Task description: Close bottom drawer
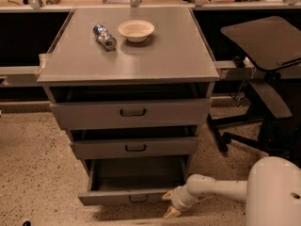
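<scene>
Nearest, the robot's white arm (221, 189) reaches left above the speckled floor (33, 164). Its claw (169, 204) is just beside the right end of the bottom drawer (108, 199), its yellowish tips seemingly spread and pinching nothing. That drawer stands pulled well out, its grey interior showing. Above it, the cabinet (188, 55) carries a can (104, 36) and a white bowl (136, 30). A dark chair (263, 46) stands at the right, with a long table (94, 6) behind.

End effector (170, 204) beside bottom drawer (136, 180) (extended)
</scene>
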`<state>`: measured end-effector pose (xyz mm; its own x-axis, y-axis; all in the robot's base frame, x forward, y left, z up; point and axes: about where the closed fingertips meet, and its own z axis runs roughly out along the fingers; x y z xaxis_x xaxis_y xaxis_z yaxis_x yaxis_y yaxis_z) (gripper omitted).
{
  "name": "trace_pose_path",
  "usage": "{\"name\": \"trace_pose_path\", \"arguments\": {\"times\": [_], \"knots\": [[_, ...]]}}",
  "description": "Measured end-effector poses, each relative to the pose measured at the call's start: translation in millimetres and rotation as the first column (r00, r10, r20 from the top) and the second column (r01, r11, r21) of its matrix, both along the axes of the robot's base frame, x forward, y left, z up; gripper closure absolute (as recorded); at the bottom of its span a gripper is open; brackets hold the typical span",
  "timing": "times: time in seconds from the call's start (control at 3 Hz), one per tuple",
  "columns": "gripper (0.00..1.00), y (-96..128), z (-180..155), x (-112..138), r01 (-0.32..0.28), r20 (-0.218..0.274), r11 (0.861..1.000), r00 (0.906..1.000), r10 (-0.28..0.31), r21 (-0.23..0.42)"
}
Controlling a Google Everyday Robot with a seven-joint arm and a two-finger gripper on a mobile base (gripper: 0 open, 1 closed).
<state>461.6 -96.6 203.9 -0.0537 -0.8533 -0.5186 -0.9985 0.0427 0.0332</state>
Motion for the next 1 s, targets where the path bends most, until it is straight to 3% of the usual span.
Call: {"name": "trace_pose_path", "arguments": {"times": [0.33, 0.67, 1.0], "knots": [[0.63, -1, -2, 10, 0.036, 0.015, 0.994, 0.9992, -0.038, 0.101], [0.86, -6, -11, 26, 0.070, 0.017, 0.978, 0.9971, -0.075, 0.197], [1.00, -6, -29, 35, 0.115, 0.012, 0.962, 0.9924, -0.122, 0.249]]}}
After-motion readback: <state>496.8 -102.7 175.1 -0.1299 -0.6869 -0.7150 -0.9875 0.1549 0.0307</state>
